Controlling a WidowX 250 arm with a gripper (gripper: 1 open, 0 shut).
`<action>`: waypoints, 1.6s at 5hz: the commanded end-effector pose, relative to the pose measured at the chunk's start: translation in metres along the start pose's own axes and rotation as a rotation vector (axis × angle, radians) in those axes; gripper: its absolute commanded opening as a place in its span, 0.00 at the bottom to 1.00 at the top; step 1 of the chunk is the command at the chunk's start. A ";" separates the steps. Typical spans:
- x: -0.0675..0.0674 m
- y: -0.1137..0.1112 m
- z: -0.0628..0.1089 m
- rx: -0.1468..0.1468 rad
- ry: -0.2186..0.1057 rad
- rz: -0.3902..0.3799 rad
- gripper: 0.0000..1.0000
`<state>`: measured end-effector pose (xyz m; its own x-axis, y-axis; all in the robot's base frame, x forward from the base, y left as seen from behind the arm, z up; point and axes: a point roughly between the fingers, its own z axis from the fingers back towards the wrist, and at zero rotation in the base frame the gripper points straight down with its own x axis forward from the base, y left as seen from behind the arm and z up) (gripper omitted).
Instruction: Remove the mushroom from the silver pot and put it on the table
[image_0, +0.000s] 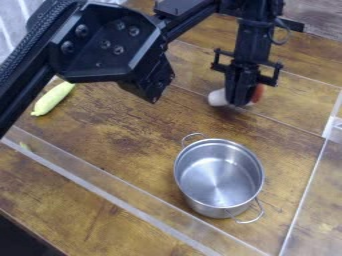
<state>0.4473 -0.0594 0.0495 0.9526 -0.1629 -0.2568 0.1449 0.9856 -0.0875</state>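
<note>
My gripper (237, 98) points down over the far right part of the table (134, 130), with its fingers shut on the mushroom (218, 96). A pale part of the mushroom shows to the left of the fingers and a bit of red to the right. It hangs just above the wood or touches it; I cannot tell which. The silver pot (221, 178) stands nearer the camera, upright, and its inside looks empty.
A yellow-green corn toy (54, 97) lies at the left, partly behind the arm's large black links (114, 50), which fill the upper left. Clear acrylic panels (120, 195) border the table at the front and right.
</note>
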 end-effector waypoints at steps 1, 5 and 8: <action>-0.022 0.004 0.068 0.016 -0.143 0.062 0.00; -0.128 0.059 0.097 0.040 -0.210 0.076 0.00; -0.166 0.105 0.054 -0.013 -0.214 0.003 0.00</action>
<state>0.3203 0.0675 0.1046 0.9781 -0.1552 -0.1386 0.1362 0.9811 -0.1378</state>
